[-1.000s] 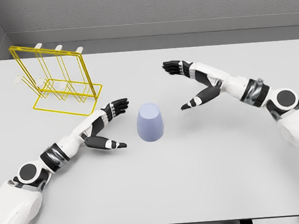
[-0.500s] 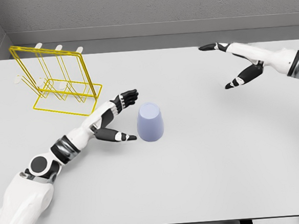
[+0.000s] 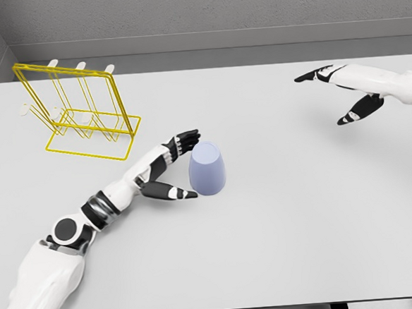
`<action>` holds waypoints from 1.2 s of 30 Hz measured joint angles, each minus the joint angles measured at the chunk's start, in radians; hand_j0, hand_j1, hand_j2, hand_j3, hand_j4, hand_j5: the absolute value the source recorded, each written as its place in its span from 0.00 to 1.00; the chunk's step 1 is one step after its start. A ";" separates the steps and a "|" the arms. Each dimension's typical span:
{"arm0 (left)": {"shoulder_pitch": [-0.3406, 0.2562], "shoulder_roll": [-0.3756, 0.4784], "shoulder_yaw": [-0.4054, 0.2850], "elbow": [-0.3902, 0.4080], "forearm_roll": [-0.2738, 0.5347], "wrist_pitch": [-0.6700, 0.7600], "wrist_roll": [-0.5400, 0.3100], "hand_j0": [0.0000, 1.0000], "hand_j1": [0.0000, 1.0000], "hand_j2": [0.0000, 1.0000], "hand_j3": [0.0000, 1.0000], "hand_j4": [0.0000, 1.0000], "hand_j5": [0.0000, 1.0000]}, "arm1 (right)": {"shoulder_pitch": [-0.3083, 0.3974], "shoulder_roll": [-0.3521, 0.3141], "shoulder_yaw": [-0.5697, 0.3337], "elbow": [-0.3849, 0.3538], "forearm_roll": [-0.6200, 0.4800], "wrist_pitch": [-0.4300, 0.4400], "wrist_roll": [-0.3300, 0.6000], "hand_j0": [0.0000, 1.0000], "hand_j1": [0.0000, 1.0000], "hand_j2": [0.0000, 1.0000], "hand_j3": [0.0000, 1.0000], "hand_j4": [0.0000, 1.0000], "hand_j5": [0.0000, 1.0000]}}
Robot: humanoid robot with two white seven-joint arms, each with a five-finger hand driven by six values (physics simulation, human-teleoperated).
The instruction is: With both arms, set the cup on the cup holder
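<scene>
A humanoid robot's left hand (image 3: 173, 167) reached the lavender cup (image 3: 208, 169) near the centre of the frame, fingers (image 3: 186, 139) spread above and thumb (image 3: 175, 193) extended below, bracketing the cup's left side. Whether the fingertips touched the cup could not be told from the head view; nothing was gripped. The cup stood upside down on the white table (image 3: 282, 227), its closed base uppermost, well apart from the yellow wire cup holder (image 3: 76, 110), which stood in the upper left of the frame with white-tipped pegs rising along its top.

The right hand (image 3: 343, 92) hung at the upper right, fingers splayed and holding nothing, far from the cup.

The risk, judged from this arrangement, lay in the one-sided approach. With no hand on the cup's right side, any further push from the left could slide or tip the smooth, tapered cup across the table instead of seating it in the palm. A closure that caught only the narrower upper part might squeeze it out of the grasp. The holder's thin wire frame also looked light enough to shift if bumped during placement.
</scene>
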 measured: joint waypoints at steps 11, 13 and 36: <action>-0.003 -0.032 -0.001 0.002 -0.021 0.001 0.000 1.00 1.00 1.00 1.00 1.00 1.00 | 0.000 -0.003 0.004 0.003 0.001 0.000 -0.001 1.00 1.00 1.00 1.00 1.00 1.00; -0.009 -0.036 -0.002 0.002 -0.024 0.001 0.000 1.00 1.00 1.00 1.00 1.00 1.00 | 0.000 -0.003 0.004 0.003 0.001 0.000 -0.001 1.00 1.00 1.00 1.00 1.00 1.00; -0.029 -0.072 -0.023 0.020 -0.041 0.002 0.003 0.62 0.62 0.62 0.62 0.62 0.62 | 0.002 -0.002 -0.001 0.032 0.001 0.000 -0.001 1.00 1.00 1.00 1.00 1.00 1.00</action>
